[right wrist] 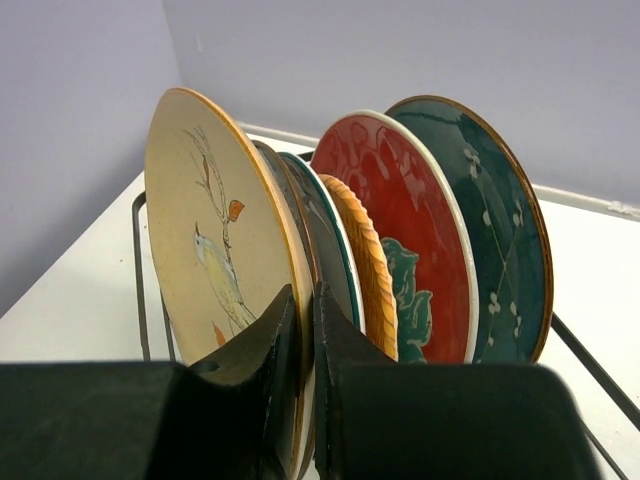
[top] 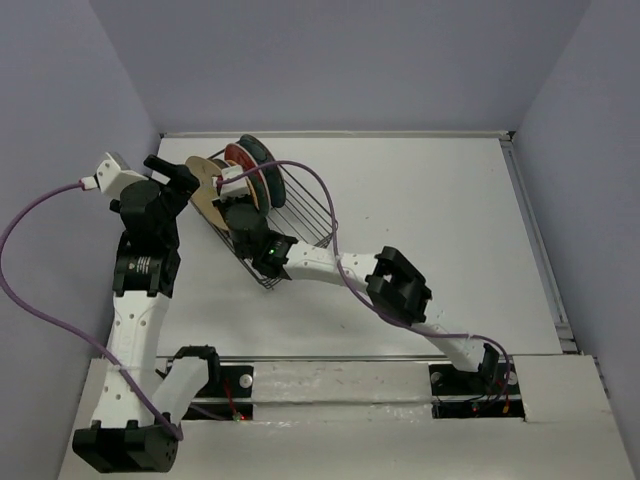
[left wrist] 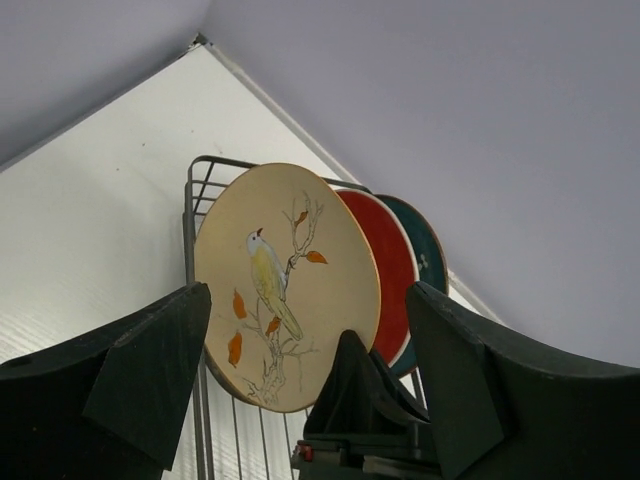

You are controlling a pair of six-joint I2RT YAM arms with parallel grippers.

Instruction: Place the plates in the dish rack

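Observation:
The wire dish rack (top: 300, 212) lies on the white table, and several plates stand on edge at its far left end. In the right wrist view, from left: the cream plate with a bird and leaves (right wrist: 200, 250), two darker plates edge-on (right wrist: 325, 235), the orange woven-look plate (right wrist: 365, 260), the red-and-teal floral plate (right wrist: 410, 200) and a dark teal plate (right wrist: 500, 230). My right gripper (right wrist: 307, 300) is shut on the cream plate's rim (top: 205, 190). My left gripper (left wrist: 308, 300) is open and empty just left of the rack (left wrist: 195, 200), facing the cream plate (left wrist: 290, 290).
The right arm (top: 330, 265) stretches across the rack's near end. A purple cable (top: 30, 290) loops at the left. Grey walls enclose the table. A raised strip (top: 535, 240) runs along its right edge.

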